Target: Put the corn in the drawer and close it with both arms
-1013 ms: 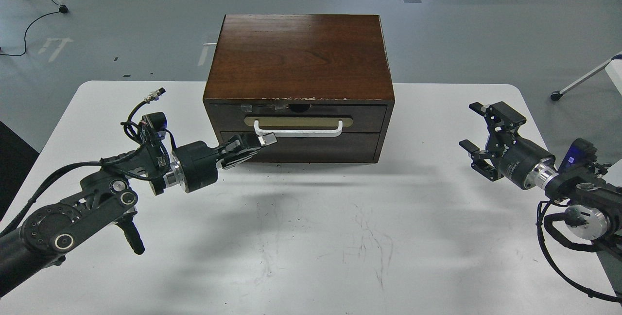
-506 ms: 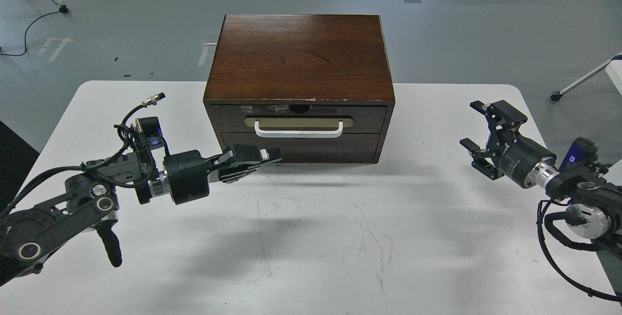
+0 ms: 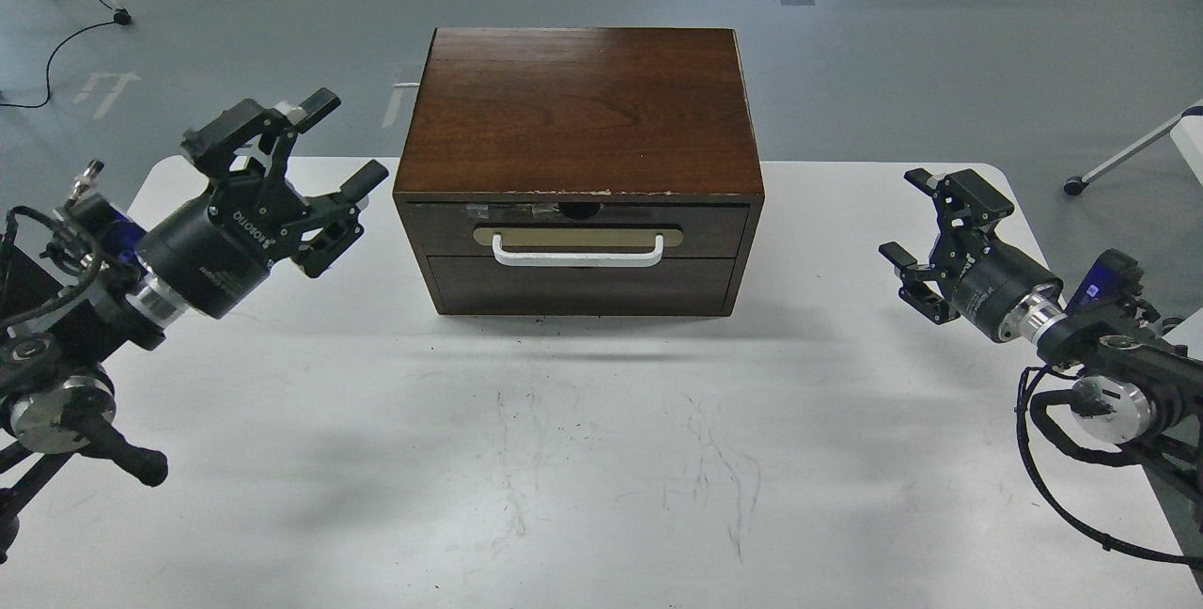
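Drawer (image 3: 575, 229) sat shut between both spread-fingered, empty grippers; left gripper (image 3: 331, 144) slightly nearer, right gripper (image 3: 910, 218) farther; handle (image 3: 576, 256) ran left-right; corn unseen.

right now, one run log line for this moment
drawer: shut | corn: not in view | left gripper: open, empty, left of cabinet | right gripper: open, empty, right of cabinet
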`<act>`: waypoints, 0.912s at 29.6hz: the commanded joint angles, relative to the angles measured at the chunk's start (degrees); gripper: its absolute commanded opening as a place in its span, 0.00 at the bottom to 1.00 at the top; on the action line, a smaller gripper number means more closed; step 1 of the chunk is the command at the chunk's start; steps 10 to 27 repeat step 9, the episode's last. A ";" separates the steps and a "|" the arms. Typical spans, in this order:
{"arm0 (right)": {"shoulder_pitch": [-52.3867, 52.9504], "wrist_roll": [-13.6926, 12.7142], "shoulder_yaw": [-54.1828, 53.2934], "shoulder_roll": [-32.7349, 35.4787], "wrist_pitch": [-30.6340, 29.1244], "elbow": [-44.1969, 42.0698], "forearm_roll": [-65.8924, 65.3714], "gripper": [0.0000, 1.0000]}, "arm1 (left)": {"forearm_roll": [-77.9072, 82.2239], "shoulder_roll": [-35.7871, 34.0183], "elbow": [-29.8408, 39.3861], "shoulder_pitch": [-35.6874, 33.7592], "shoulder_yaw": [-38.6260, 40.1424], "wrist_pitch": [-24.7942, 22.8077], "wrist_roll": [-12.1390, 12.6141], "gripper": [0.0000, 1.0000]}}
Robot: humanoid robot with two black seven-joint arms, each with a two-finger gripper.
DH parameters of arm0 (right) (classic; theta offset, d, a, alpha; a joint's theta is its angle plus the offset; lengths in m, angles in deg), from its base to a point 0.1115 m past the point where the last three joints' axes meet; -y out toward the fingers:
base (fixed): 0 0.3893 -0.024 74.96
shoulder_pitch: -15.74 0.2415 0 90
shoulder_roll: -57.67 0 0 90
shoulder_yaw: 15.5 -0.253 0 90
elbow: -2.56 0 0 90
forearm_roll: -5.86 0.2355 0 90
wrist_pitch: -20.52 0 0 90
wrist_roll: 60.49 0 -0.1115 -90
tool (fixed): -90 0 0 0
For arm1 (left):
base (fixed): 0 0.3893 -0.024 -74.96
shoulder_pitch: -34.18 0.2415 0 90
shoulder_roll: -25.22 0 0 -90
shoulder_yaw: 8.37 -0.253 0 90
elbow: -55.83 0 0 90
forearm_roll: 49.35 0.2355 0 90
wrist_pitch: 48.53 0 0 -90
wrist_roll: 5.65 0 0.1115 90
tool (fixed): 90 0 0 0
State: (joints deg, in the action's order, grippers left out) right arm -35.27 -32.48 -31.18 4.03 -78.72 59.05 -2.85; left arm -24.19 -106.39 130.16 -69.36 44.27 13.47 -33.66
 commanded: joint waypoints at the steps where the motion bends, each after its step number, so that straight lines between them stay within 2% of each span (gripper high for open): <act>1: -0.14 -0.01 -0.41 -0.42 0.89 0.11 0.01 1.00 | -0.29 2.14 -3.66 4.58 4.66 -0.01 0.14 1.00; 8: -0.67 -0.01 -0.41 -1.30 0.71 0.64 0.10 1.00 | -0.20 3.72 -4.46 8.53 5.72 -0.01 0.84 1.00; 27: -0.76 -0.01 -0.41 -1.47 0.71 0.73 0.19 1.00 | -0.20 3.99 -4.46 8.62 5.72 -0.01 1.11 1.00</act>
